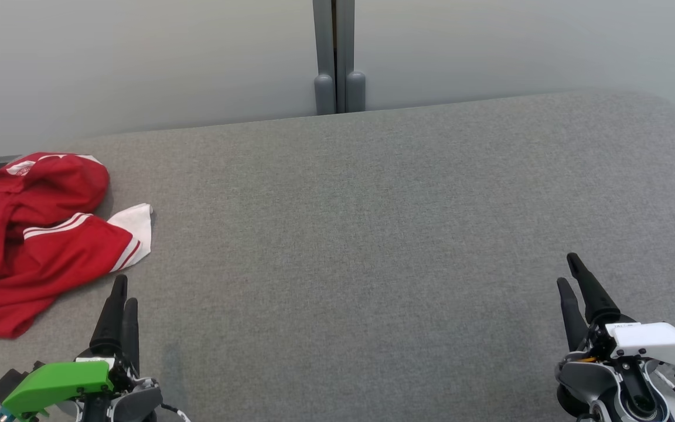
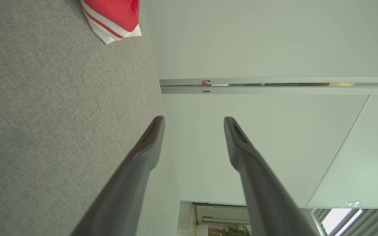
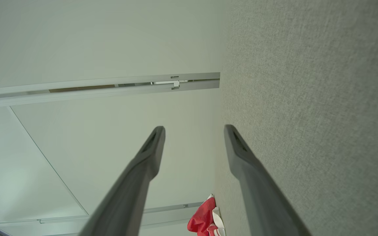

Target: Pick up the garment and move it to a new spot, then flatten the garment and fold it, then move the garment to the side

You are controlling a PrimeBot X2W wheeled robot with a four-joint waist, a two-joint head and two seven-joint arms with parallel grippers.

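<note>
head view: garment (image 1: 33, 240) lies just beyond left gripper (image 1: 122, 293).

Green left cover (image 1: 56, 381), white right cover (image 1: 657, 343), dark tapered fingers (image 1: 116, 310)

bright even light, soft faint shadows (wrist views blur near fingers).

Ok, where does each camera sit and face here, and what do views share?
Head view: on the head, looking forward and down at the grey surface; garment at left; left gripper and right gripper at the bottom corners.
Left wrist view: on the left wrist, looking along its open gripper toward the wall; surface on the left.
Right wrist view: on the right wrist, along its open gripper toward the wall; surface on the right.
Shared: all three show the garment and the surface.
</note>
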